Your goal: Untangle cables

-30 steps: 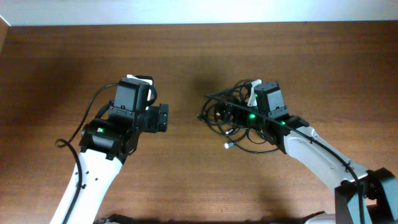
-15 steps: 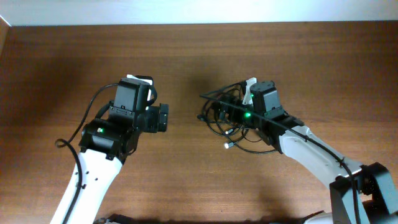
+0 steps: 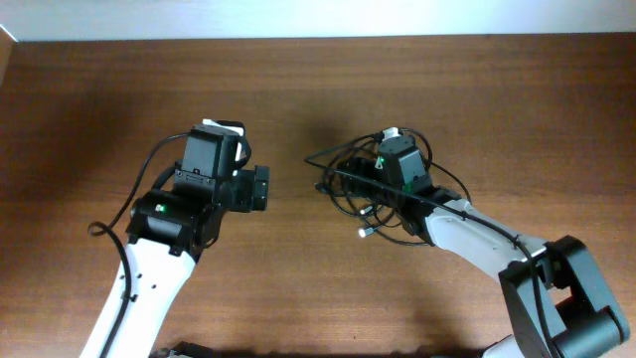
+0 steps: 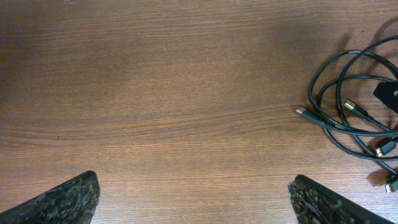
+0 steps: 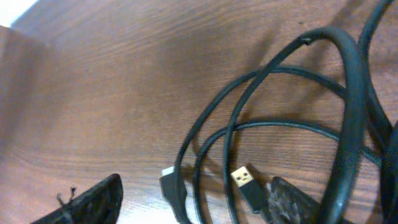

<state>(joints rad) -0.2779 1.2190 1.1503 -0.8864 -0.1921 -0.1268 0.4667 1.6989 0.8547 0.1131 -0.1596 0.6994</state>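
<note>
**A:** The brown wooden table [image 4: 155, 93] shows a fine straight grain. It looks smooth, with a soft satin sheen rather than a gloss.

**B:** And the thin black cables [image 5: 354, 99]?

**A:** Smooth sheathing, rubbery or plastic, faintly shiny where the light catches it. One small flat plug end [image 5: 242, 177] is bright yellowish metal.

**B:** The left gripper's black speckled pads [image 4: 62, 200]?

**A:** Rough, grainy and matt.

**B:** The left arm's white shell [image 3: 154, 278]?

**A:** Smooth, probably hard plastic. From overhead its finish looks matt.
</note>
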